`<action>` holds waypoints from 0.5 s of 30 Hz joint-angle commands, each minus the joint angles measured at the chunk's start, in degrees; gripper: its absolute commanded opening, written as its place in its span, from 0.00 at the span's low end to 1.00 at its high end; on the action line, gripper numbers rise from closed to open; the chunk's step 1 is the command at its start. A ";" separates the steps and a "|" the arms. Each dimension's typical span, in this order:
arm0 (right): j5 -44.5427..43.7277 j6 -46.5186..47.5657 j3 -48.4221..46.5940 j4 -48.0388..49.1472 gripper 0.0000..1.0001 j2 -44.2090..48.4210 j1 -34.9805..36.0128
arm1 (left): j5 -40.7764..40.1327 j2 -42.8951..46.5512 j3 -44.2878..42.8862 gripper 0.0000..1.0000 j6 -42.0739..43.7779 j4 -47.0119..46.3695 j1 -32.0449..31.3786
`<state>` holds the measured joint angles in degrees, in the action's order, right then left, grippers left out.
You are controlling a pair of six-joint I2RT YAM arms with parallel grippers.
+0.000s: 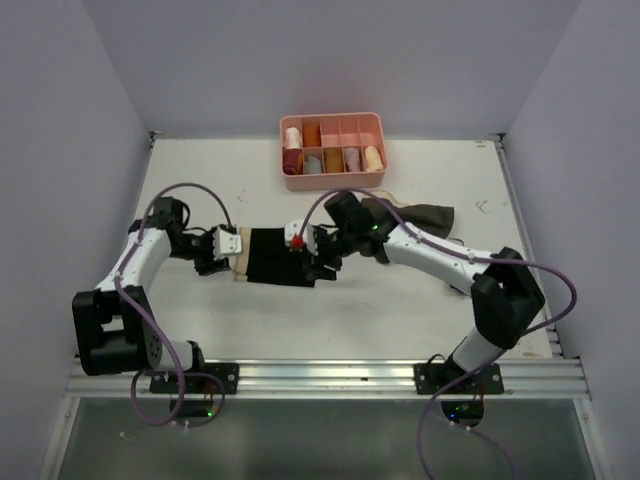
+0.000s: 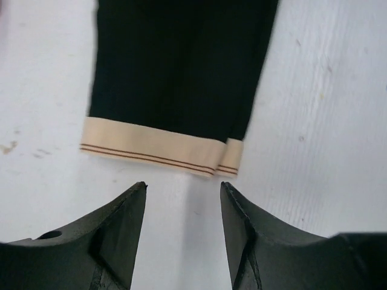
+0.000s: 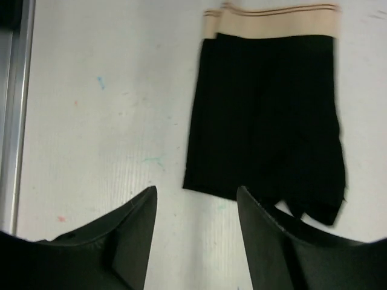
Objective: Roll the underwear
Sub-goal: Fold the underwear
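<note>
The underwear (image 1: 270, 257) lies flat and folded lengthwise on the white table, black with a beige waistband (image 2: 157, 148) at its left end. My left gripper (image 1: 222, 250) hovers just off that waistband, open and holding nothing (image 2: 183, 190). My right gripper (image 1: 318, 255) is at the opposite, leg end of the underwear (image 3: 266, 115), open, with only bare table between its fingers (image 3: 196, 194). The black hem lies just beyond the right fingertips.
A pink divided box (image 1: 332, 150) with several rolled garments stands at the back. An olive-brown garment (image 1: 425, 216) lies behind my right arm. The table's metal edge (image 3: 15, 109) shows at the left of the right wrist view.
</note>
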<state>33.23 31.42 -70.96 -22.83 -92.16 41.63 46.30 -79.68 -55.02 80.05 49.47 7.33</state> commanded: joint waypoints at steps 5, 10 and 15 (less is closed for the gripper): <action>-9.05 25.79 6.61 1.54 0.56 -7.59 7.93 | -4.03 1.63 10.81 0.55 28.58 -5.25 -1.97; -12.49 26.41 7.94 8.84 0.55 -8.65 8.73 | -3.15 5.67 17.84 0.54 31.21 -11.85 -2.94; -9.86 31.77 11.28 12.10 0.56 -8.56 8.65 | -5.08 2.96 18.82 0.49 34.74 -11.24 -3.90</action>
<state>23.03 57.80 -61.67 -16.01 -101.95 50.24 40.86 -75.79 -36.34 109.71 41.15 4.05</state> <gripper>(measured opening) 0.556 0.497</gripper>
